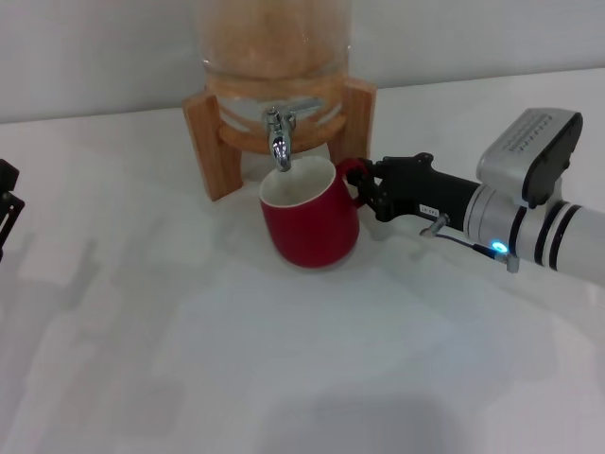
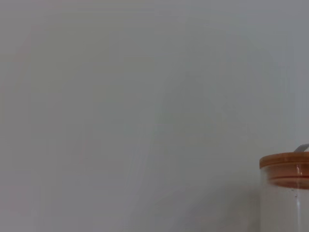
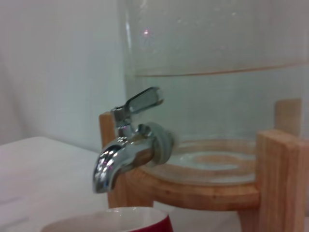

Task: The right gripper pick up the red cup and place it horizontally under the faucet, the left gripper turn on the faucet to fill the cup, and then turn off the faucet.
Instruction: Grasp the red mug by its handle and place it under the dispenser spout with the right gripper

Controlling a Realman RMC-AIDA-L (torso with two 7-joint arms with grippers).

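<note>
The red cup [image 1: 312, 222] is held tilted over the white table, its open mouth right under the faucet [image 1: 280, 142]. My right gripper [image 1: 364, 189] reaches in from the right at cup height, its black fingers closed around the cup's red handle. The right wrist view shows the chrome faucet [image 3: 125, 154] close up, lever raised at a slant, with the cup's rim [image 3: 111, 222] just below the spout. No water is running. Only a black part of my left gripper [image 1: 6, 203] shows, at the far left edge, well away from the faucet.
The faucet belongs to a glass dispenser jar [image 1: 274, 47] resting on a wooden stand [image 1: 213, 142] at the back of the table. The left wrist view shows a plain wall and the jar's wooden lid [image 2: 285, 169].
</note>
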